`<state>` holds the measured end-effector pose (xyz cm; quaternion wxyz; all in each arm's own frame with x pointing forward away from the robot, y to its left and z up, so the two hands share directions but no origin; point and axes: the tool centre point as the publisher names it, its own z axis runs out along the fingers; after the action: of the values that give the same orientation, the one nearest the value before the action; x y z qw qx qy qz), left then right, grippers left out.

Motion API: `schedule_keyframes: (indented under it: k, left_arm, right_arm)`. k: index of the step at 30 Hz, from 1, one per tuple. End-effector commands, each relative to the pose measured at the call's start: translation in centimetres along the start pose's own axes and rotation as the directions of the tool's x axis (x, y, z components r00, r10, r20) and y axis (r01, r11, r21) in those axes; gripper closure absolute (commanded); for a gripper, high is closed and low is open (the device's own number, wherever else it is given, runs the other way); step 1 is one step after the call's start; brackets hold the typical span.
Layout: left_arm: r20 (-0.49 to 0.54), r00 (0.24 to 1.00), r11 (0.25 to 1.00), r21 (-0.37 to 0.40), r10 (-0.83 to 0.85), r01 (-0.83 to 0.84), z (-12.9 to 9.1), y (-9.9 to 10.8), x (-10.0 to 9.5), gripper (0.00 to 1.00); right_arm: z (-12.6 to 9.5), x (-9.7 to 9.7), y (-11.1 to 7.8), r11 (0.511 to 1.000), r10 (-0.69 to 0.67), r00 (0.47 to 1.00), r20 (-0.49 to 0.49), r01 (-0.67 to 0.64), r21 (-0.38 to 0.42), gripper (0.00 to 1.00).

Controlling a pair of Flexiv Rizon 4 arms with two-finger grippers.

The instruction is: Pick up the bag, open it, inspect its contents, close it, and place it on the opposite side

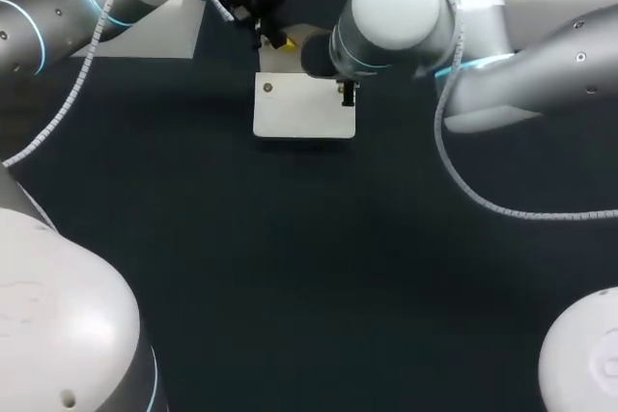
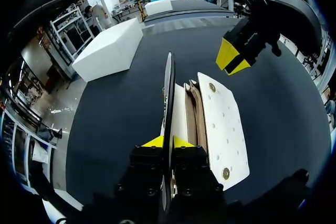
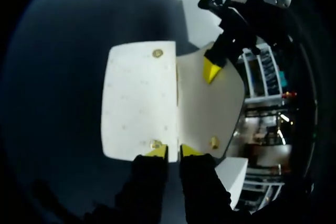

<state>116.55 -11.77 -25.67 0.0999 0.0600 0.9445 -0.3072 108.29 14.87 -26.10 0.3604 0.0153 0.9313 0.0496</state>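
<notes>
A flat white bag (image 1: pixel 304 103) with brass studs is held up above the dark table at the far middle. Its flap (image 2: pixel 168 93) stands upright and edge-on, and my left gripper (image 2: pixel 167 141) is shut on it. In the head view that gripper (image 1: pixel 278 41) sits just behind the bag. The bag's body (image 2: pixel 223 124) is open beside the flap, showing brown inner layers. My right gripper (image 3: pixel 174 151) hangs at the bag's right edge (image 1: pixel 348 96), over the seam between body (image 3: pixel 139 98) and flap (image 3: pixel 210 114). Its yellow tips (image 2: pixel 233 59) are close together with the bag's edge between them.
Dark tabletop (image 1: pixel 309 258) spreads out wide in front of the bag and to both sides. A white block (image 2: pixel 110 48) stands by the table's far left edge. My right arm's cable (image 1: pixel 463 190) loops low over the right half.
</notes>
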Motion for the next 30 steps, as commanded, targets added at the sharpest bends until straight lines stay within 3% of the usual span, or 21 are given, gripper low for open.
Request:
schedule_keyframes:
  k: [1,10,17,30]
  left_arm:
    - [-0.001,1.0,1.0,0.0,0.001,-0.001,-0.5,-0.1,0.1,1.0]
    - [-0.001,1.0,1.0,0.0,0.001,-0.001,-0.5,-0.1,0.1,1.0]
    - [-0.014,0.999,0.999,0.025,-0.036,0.036,-1.2,0.1,-0.4,1.0]
    - [-0.027,0.999,1.0,0.002,-0.029,0.029,-2.9,-0.9,0.2,1.0]
  right_arm:
    - [0.1,-1.0,0.7,1.0,0.006,1.0,-0.018,-0.005,0.024,1.0]
    - [-0.5,-2.7,2.7,0.999,0.022,1.0,-0.011,-0.022,0.044,1.0]
    - [0.2,-2.8,4.2,0.999,0.014,1.0,0.015,-0.015,0.048,1.0]
    - [2.8,-3.4,3.5,0.999,0.015,0.999,0.038,-0.016,0.03,1.0]
